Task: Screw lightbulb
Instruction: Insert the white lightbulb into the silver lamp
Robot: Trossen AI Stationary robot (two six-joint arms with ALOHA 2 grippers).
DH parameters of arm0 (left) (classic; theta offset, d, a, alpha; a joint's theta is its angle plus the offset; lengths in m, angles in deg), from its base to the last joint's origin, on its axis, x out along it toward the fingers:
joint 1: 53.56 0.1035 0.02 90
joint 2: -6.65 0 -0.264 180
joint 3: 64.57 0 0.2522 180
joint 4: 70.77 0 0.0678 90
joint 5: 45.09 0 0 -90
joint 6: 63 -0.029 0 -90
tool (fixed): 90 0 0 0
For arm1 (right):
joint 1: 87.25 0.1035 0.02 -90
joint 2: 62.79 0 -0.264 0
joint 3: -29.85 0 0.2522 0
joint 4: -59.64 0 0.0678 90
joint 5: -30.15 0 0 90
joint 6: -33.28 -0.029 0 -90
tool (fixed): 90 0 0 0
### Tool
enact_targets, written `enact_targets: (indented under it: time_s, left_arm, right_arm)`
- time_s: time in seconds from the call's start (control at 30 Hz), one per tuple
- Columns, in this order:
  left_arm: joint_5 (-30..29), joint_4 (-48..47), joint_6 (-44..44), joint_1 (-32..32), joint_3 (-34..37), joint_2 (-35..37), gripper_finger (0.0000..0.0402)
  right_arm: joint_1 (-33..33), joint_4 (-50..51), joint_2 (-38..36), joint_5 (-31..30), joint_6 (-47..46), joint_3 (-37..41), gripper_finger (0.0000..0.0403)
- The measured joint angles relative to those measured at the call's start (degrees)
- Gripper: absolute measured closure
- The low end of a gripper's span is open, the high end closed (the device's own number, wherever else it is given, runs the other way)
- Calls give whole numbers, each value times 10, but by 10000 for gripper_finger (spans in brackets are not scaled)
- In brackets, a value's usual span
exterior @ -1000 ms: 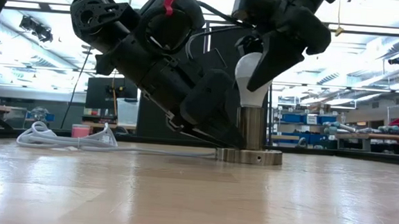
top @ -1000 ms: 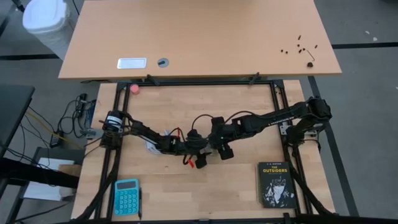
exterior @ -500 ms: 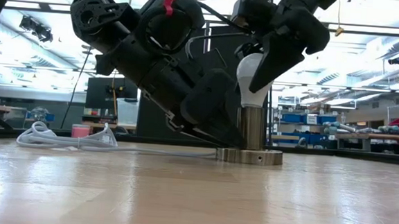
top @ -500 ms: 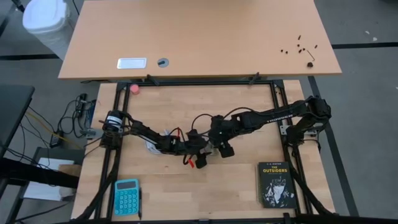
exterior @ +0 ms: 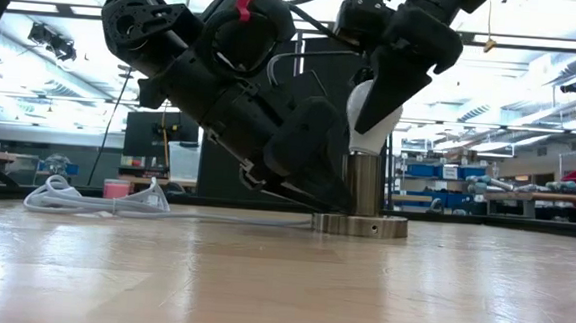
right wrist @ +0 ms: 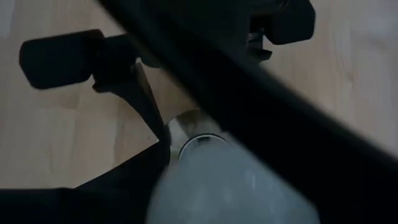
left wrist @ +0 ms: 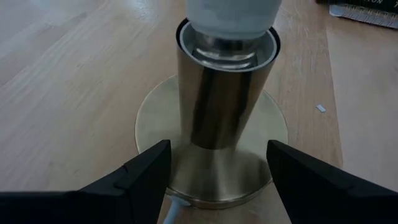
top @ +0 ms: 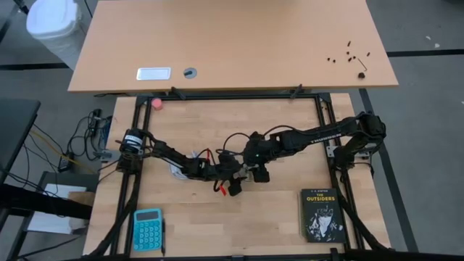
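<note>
The white lightbulb (exterior: 371,127) stands upright with its base in the metal socket (exterior: 365,186), whose round disc (exterior: 359,225) lies flat on the wooden table. My right gripper (exterior: 377,95) comes down from above and is shut on the bulb's globe. My left gripper (left wrist: 219,177) reaches in low from the table's left. Its two fingers are on either side of the socket's post, just over the disc. In the high view both grippers meet at the table's middle (top: 246,172). My left gripper has the foot of the socket's post (left wrist: 205,146) between its two fingers (left wrist: 149,171), slanting down from the table's left. The socket stays upright with its disc on the table. My right gripper pinches the bulb's white globe (exterior: 356,111) between its fingers (exterior: 388,82), coming steeply from above. The bulb stands upright with its base in the socket.
The socket's white cord (exterior: 95,198) lies coiled at the left. A blue calculator (top: 148,228) lies near the front left corner and a black book (top: 321,214) near the front right. A pink ball (top: 156,103) sits at the far left.
My right gripper has rolled about its own axis while staying shut on the bulb, so its fingers now stand differently around the globe. The bulb stays upright in the socket. My left gripper and the socket have kept still.
</note>
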Motion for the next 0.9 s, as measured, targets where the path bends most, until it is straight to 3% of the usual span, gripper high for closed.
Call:
enact_targets:
  time_s: [0.23, 0.43, 0.9]
  left_arm:
    - [-1, 0, 1, 0, 0, 0, 131]
    - [-2, 0, 1, 0, 0, 0, 131]
    - [-2, 0, 1, 0, 0, 0, 131]
  right_arm:
    - [11, -3, 0, -20, -56, 0, 110]
    - [11, -28, 0, -24, -48, 0, 110]
    - [1, -25, -1, 34, -20, -29, 68]
